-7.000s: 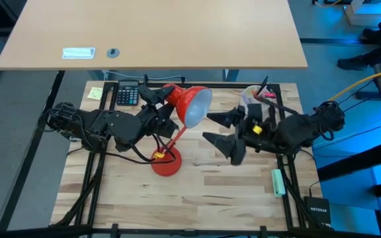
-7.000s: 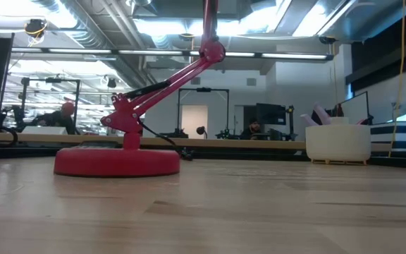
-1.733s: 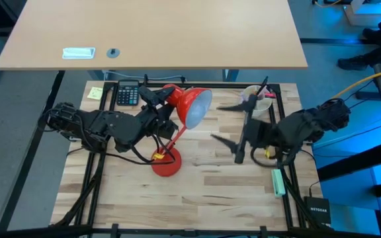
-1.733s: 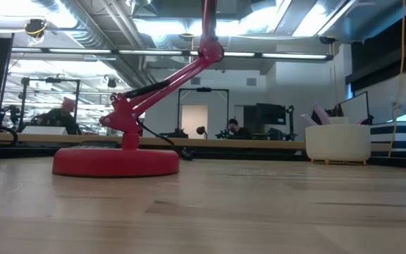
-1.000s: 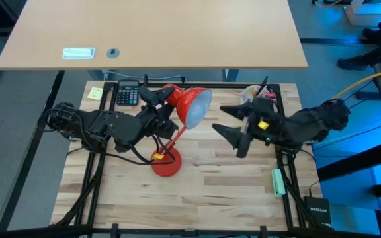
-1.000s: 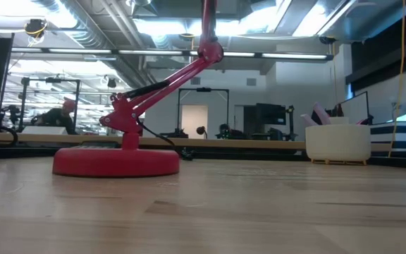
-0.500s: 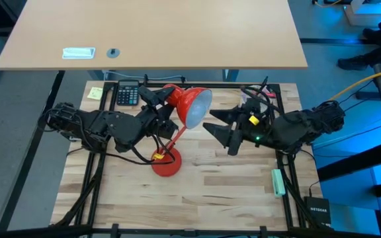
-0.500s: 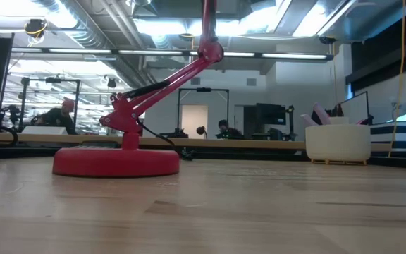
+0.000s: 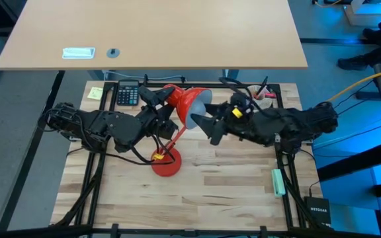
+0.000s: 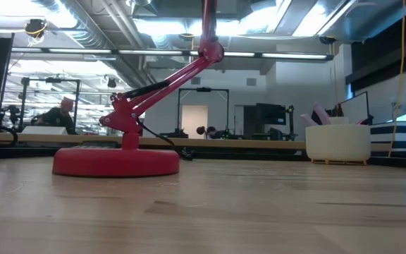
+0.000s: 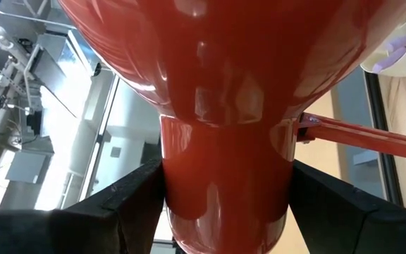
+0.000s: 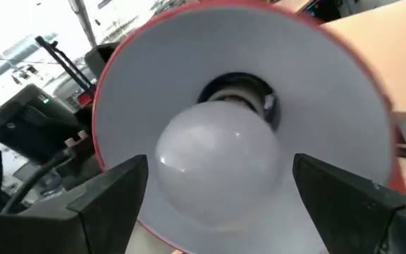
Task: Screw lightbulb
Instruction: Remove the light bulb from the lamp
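From above, the right gripper [image 9: 204, 124] sits at the mouth of the red lamp's shade [image 9: 185, 106], and only its own wrist camera shows what lies between its spread fingers [image 12: 108, 194]: the lightbulb [image 12: 217, 168], seated at the socket inside the white-lined shade, fingers open either side and not touching it. The left gripper [image 11: 224, 204] is clamped around the lamp's red neck [image 11: 224, 169] behind the shade. The table-level camera shows the lamp's base [image 10: 117, 161] and arm. A box by the table edge reads NETGEAR [image 9: 319, 209].
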You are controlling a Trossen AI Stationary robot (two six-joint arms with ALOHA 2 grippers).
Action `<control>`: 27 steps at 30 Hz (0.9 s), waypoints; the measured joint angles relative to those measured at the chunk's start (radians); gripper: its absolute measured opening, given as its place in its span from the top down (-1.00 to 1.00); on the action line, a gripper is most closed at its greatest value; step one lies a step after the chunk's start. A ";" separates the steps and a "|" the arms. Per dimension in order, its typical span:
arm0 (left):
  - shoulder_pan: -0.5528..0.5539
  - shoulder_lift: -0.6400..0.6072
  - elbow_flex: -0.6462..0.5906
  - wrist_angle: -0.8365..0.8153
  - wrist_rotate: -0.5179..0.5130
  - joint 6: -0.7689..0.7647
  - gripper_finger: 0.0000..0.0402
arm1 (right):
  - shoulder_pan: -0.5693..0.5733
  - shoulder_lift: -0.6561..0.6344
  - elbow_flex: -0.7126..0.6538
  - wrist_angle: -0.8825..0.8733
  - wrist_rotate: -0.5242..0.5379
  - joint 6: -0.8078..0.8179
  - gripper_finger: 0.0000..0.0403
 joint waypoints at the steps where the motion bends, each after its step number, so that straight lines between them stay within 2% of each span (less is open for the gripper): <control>1: -0.001 0.000 0.000 0.000 0.000 -0.004 -0.30 | -0.005 0.005 0.000 0.003 -0.018 0.000 -0.77; 6: -0.002 0.000 0.000 -0.001 0.000 -0.008 -0.30 | -0.033 0.027 0.000 0.054 -0.102 -0.005 -0.77; 21: -0.007 -0.001 0.000 0.000 0.001 -0.004 -0.30 | -0.054 0.033 0.000 0.058 -0.109 -0.008 -0.76; 24: -0.007 -0.001 0.000 0.000 0.001 -0.004 -0.30 | -0.054 0.033 0.000 0.057 -0.109 -0.008 -0.68; 27: -0.007 -0.001 0.000 0.000 0.001 -0.003 -0.30 | -0.054 0.033 0.000 0.058 -0.104 -0.024 -0.51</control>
